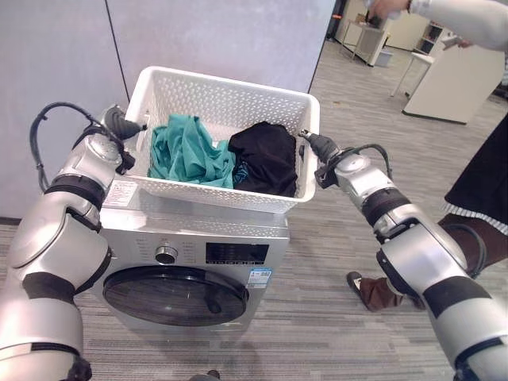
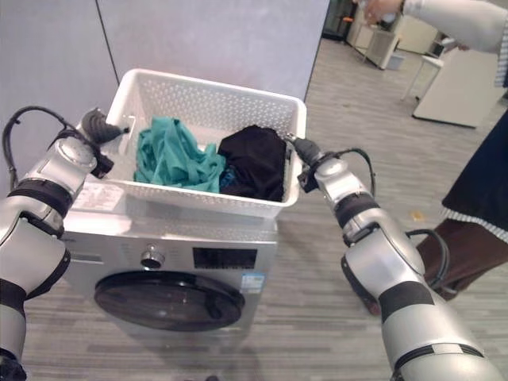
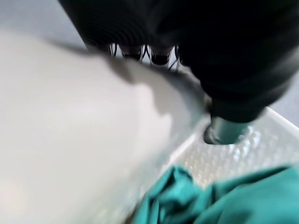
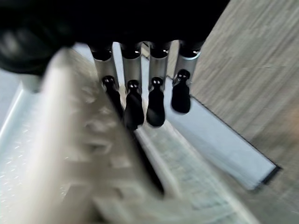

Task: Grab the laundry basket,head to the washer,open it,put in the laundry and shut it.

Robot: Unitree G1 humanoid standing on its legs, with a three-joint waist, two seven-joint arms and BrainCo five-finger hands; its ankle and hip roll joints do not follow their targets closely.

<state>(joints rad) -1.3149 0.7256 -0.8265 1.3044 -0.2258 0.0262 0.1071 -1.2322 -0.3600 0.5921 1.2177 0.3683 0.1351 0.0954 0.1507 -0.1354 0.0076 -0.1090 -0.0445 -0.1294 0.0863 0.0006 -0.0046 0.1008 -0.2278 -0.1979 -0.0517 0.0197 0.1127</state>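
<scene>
A white perforated laundry basket [image 1: 230, 83] sits on top of the silver washer [image 1: 190, 230]. In it lie a teal garment [image 1: 186, 151] on the left and a black garment [image 1: 266, 155] on the right. My left hand [image 1: 119, 123] grips the basket's left rim. Its thumb [image 3: 226, 130] is inside the wall, above the teal cloth [image 3: 224, 200]. My right hand [image 1: 321, 147] grips the right rim, its fingers [image 4: 156, 105] curled down the outside of the wall [image 4: 79, 140]. The washer's round dark door [image 1: 175, 295] is closed.
A grey partition wall [image 1: 222, 32] stands right behind the washer. A person in a dark skirt [image 1: 484, 175] stands close on the right, one shoe [image 1: 373, 290] near the washer's corner. A white counter [image 1: 456, 83] stands at the far right on grey wood-look flooring.
</scene>
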